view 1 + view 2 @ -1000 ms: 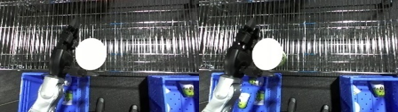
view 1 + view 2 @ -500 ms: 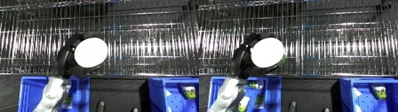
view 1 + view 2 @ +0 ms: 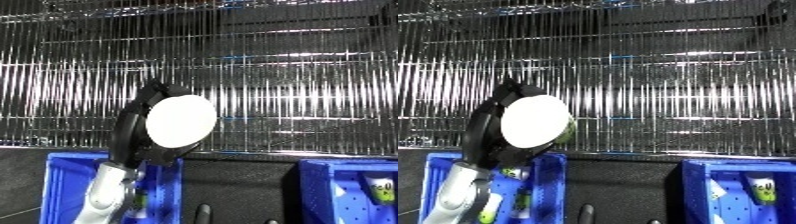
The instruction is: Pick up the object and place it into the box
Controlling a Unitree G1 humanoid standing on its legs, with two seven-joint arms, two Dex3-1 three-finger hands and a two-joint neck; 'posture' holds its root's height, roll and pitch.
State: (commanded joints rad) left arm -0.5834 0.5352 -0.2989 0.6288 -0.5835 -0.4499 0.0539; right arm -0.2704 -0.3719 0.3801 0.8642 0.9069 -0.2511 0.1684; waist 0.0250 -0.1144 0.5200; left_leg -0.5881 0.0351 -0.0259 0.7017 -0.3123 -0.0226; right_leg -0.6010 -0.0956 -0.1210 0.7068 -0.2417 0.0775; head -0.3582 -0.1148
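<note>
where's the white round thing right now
The white round object is held up in the robot's left hand, left of centre in both eye views, in front of the wire rack and above the left blue bin.

Background's basically all shiny wire mesh racking (image 3: 284,75) filling the upper and middle frame, catching bright glare, with a dark floor (image 3: 240,187) strip along the bottom.
</note>
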